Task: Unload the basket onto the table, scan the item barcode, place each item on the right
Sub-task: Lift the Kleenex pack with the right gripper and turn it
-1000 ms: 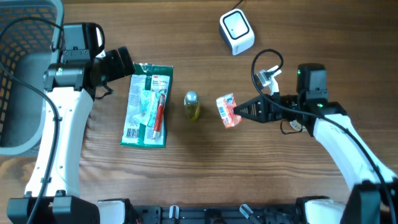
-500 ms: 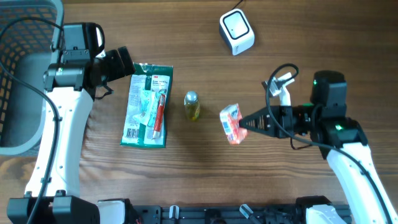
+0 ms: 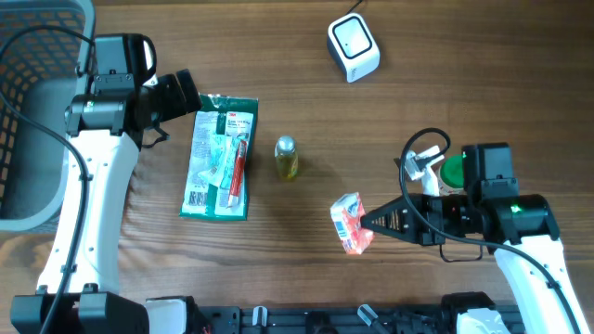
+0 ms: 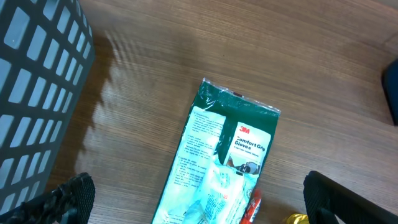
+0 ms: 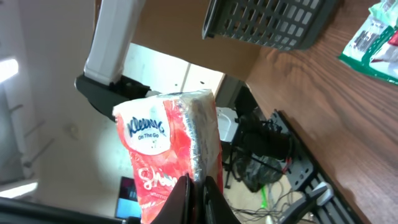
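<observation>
Overhead: your right tool (image 3: pixel 367 224) is clamped on the tissue pack (image 3: pixel 349 223), pinching one thin edge. The pack is well apart from the scanner (image 3: pixel 354 48), on the robot's side of it, and looks lifted off the surface (image 3: pixel 464 65).

Risk: with a grip this thin, a fast swing toward the scanner could let the soft pack twist or slip out.

Your left tool (image 3: pixel 186 94) is spread wide and holds nothing, far left of the scanner, at the top edge of the glove pack (image 3: pixel 221 158). A small yellow bottle (image 3: pixel 287 158) stands left of the scanner and nearer the robot. The basket (image 3: pixel 28 111) is far left of it.

Nothing lies between the pack and the scanner, so the route looks free. The bottle only matters if you swing wide left. A cable (image 3: pixel 422 148) loops off the right arm and could snag on a big wrist turn.

Left wrist: both fingertips sit at the bottom corners with a wide gap and nothing between them. Glove pack is flat below, basket wall at left. Scanner's dark edge is just in this view, at right.

Right wrist: the fingers are closed on the pack's lower seam, brand face toward the camera. No barcode shows here, and I cannot tell which face carries it.

Risk: if you present the wrong face or a tilted one, the scanner gets no read. The wrapper is shiny and crinkled, so glare could spoil it too.
</observation>
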Action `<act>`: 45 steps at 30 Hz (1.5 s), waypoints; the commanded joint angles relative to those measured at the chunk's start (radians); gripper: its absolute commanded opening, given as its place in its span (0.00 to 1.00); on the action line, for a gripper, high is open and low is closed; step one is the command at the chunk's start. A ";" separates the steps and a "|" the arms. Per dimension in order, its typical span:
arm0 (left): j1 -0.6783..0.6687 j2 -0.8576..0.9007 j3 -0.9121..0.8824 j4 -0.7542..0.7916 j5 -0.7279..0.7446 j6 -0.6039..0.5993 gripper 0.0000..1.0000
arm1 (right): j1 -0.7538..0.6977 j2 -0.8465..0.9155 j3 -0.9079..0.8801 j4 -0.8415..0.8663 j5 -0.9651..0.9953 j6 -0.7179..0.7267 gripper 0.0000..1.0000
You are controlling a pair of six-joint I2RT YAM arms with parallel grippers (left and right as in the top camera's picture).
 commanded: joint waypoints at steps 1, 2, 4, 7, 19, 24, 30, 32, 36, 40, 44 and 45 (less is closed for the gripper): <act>0.004 -0.007 0.014 0.003 0.004 -0.009 1.00 | 0.018 -0.009 -0.001 -0.033 -0.010 -0.128 0.05; 0.004 -0.007 0.014 0.003 0.004 -0.009 1.00 | 0.026 -0.009 -0.001 -0.040 0.019 -0.128 0.04; 0.004 -0.007 0.014 0.003 0.004 -0.009 1.00 | 0.042 -0.009 -0.003 -0.041 0.045 -0.126 0.04; 0.004 -0.007 0.014 0.003 0.004 -0.009 1.00 | 0.063 -0.009 -0.019 -0.040 0.040 -0.125 0.04; 0.004 -0.007 0.014 0.003 0.004 -0.009 1.00 | 0.065 -0.007 -0.132 0.027 -0.062 -0.116 0.04; 0.004 -0.007 0.014 0.003 0.004 -0.009 1.00 | 0.064 -0.002 -0.132 0.040 -0.062 -0.103 0.05; 0.004 -0.007 0.014 0.003 0.004 -0.009 1.00 | 0.064 -0.001 -0.132 0.069 -0.062 -0.095 0.05; 0.004 -0.007 0.014 0.003 0.004 -0.009 1.00 | 0.065 -0.001 -0.132 0.069 -0.061 -0.095 0.05; 0.004 -0.007 0.014 0.003 0.004 -0.009 1.00 | 0.065 -0.001 -0.132 0.070 -0.061 -0.095 0.05; 0.004 -0.007 0.014 0.003 0.004 -0.009 1.00 | 0.065 -0.002 -0.132 0.070 -0.061 -0.095 0.05; 0.004 -0.007 0.014 0.003 0.004 -0.009 1.00 | 0.065 -0.002 -0.132 0.070 -0.062 -0.095 0.05; 0.004 -0.007 0.014 0.003 0.004 -0.009 1.00 | 0.064 -0.002 -0.132 0.074 -0.062 -0.095 0.05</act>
